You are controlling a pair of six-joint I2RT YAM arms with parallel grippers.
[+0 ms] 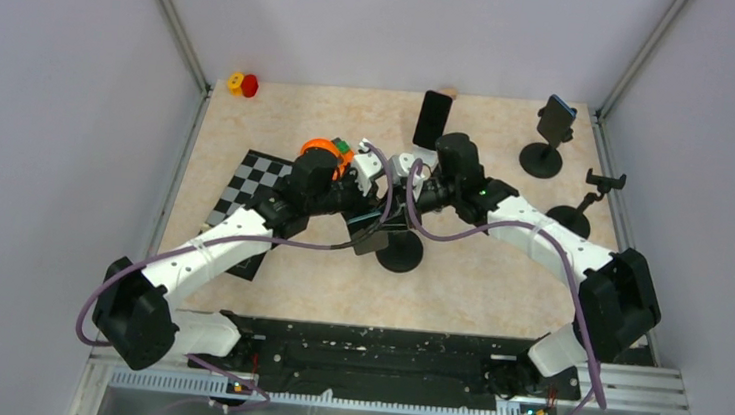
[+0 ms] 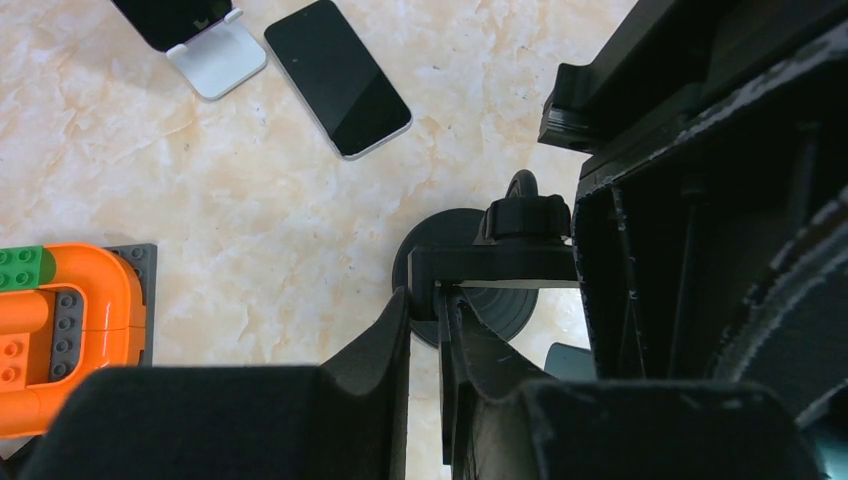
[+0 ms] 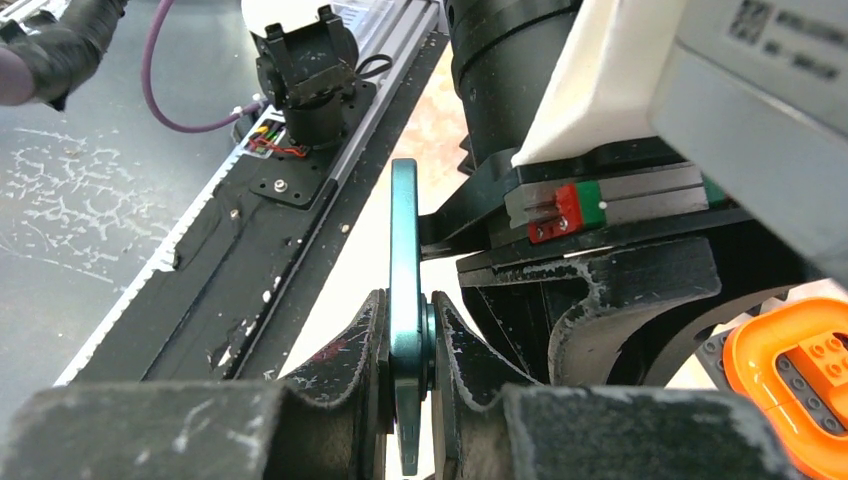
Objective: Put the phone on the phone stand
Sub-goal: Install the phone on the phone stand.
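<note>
Phone point(image 3: 403, 220): a thin slab with a teal metal edge. It is seen edge-on, so its face is not visible in the right wrist view. It stands upright between the two fingers of the right pincer point(image 3: 407, 305), which is clamped onto its flat sides. Less than half of its length projects beyond the fingertips, and the larger portion runs back between the fingers.

Phone stand point(image 2: 495, 262): black, with a round base, a horizontal bracket and a knob on top. The end of the bracket sits between the fingers of the left pincer point(image 2: 425, 300), which is closed on it. The base lies just ahead of those fingertips on the table point(image 2: 250, 200).

From the right pincer, the body of the left pincer sits just beyond the phone and to its right. The phone is not seated on the stand.

Ahead of the left pincer and to its left, well apart from it, a second dark phone point(image 2: 338, 78) lies flat beside a white stand point(image 2: 215, 62). An orange brick piece point(image 2: 70, 330) lies close to the left of the left pincer.
</note>
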